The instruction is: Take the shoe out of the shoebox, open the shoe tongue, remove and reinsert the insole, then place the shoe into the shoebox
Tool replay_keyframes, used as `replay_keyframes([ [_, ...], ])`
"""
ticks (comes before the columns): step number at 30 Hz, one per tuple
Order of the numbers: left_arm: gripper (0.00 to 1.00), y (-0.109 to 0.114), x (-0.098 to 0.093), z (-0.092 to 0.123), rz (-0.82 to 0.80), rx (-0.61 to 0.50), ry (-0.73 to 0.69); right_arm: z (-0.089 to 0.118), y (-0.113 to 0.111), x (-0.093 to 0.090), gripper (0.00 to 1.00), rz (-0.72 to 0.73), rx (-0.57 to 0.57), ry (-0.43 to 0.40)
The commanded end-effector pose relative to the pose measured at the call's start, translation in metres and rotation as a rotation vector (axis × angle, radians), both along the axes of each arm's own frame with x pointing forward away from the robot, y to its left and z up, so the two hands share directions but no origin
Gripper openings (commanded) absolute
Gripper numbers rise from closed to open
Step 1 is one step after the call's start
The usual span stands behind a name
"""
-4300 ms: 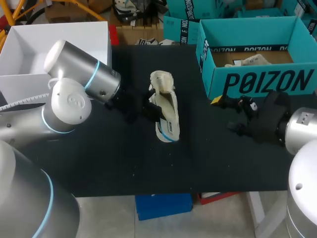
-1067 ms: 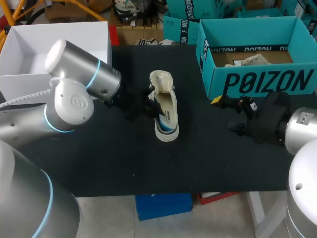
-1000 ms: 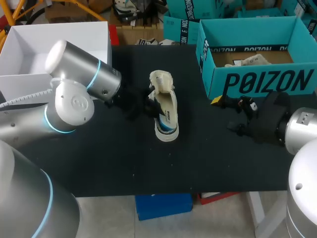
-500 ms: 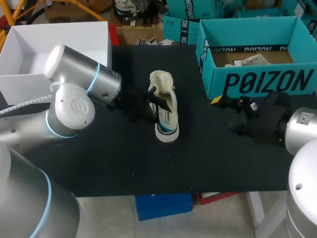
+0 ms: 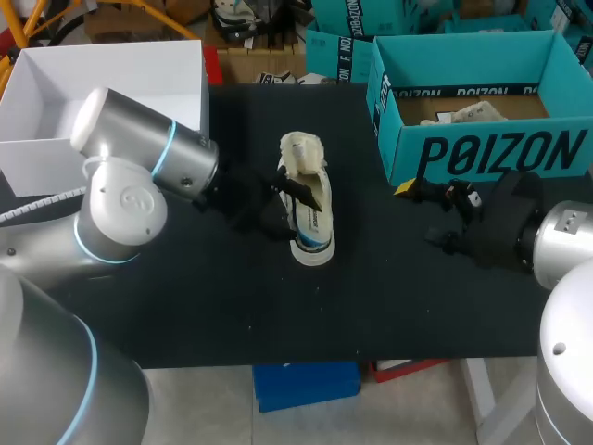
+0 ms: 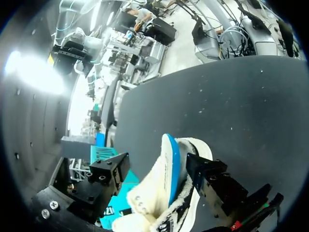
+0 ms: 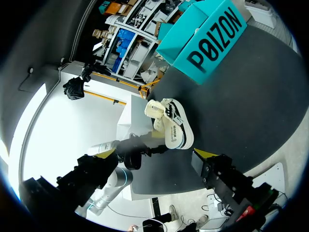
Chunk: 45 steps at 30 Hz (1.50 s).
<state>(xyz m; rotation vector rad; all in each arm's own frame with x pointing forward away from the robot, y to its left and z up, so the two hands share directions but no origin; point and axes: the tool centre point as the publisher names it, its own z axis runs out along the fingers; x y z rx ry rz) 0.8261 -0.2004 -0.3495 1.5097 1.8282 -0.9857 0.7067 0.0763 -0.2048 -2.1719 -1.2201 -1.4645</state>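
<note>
Straddles shoe (image 5: 309, 215) with spread left gripper (image 6: 155, 167); right gripper (image 7: 154, 158) released.
Lies lengthwise, pointing away from robot; finger gap visible from head and left wrist.

A matte black table (image 5: 232, 306) spreads wide, its dark top flecked with pale specks.

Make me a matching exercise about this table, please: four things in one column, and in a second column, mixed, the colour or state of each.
Things:
1. shoe
2. shoebox
3. insole
4. right hand

Colour or state:
a. blue
b. open, grips nothing
c. teal
d. cream

Pairs: 1-d, 2-c, 3-a, 4-b
</note>
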Motion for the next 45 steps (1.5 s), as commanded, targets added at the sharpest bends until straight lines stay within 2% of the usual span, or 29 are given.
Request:
replay_keyframes([
  [1, 0.04, 0.002, 0.000, -0.001, -0.005, 0.002, 0.004, -0.006, -0.004, -0.001, 1.00, 0.190, 0.084, 0.082],
  [2, 0.00, 0.001, 0.000, -0.002, -0.010, 0.005, 0.008, -0.006, -0.004, -0.001, 1.00, 0.190, 0.084, 0.082],
  [25, 0.00, -0.001, 0.000, -0.010, -0.074, 0.049, 0.012, -0.006, -0.004, -0.001, 1.00, 0.190, 0.084, 0.082],
  [45, 0.00, 0.001, 0.021, -0.023, 0.011, 0.128, -0.094, -0.006, -0.004, -0.001, 1.00, 0.190, 0.084, 0.082],
])
